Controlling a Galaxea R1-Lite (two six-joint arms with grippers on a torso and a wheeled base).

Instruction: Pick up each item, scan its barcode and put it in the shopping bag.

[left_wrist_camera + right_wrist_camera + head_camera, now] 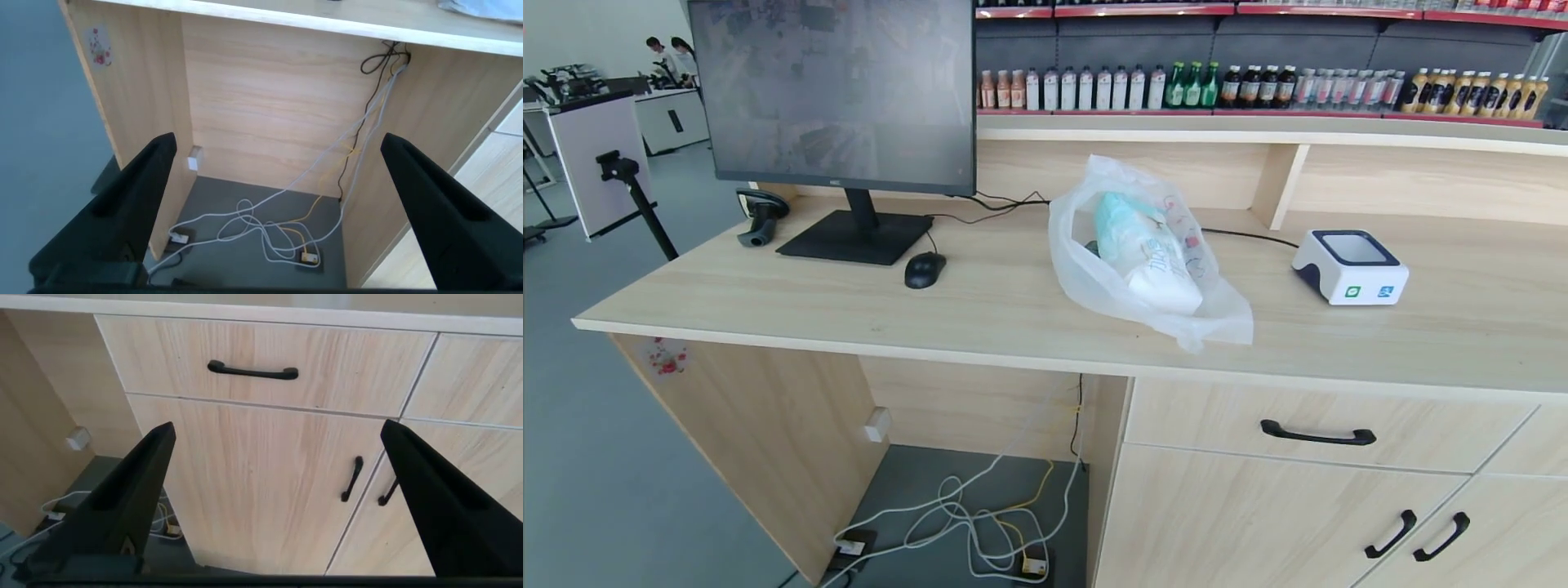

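- The shopping bag is thin, see-through plastic. It lies slumped on its side around the middle of the counter, with its far end rising toward the back edge and its near corner spread flat close to the front edge.
- Inside it lies a soft pack in pale teal and white, set lengthways from back to front. Something small and dark sits against the pack's far left side, but I can't make out what it is.
- A white box scanner with a dark window on top stands toward the right end of the counter, well apart from the bag. A black cord runs along the counter from the bag's far side toward it.
- The left gripper hangs just above counter height with its two dark fingers spread wide apart. It faces the open recess under the left part of the counter, where white and yellow cables trail over the floor.
- The right gripper is also held low with its fingers wide apart. It faces the drawer and the cupboard doors under the right part of the counter.
- A black mouse sits left of the bag, not touching it.
- Behind the mouse stands a dark monitor on a flat black base, and a handheld scanner rests at the back left corner.
- Beyond the back edge, a shelf carries a long row of bottles.
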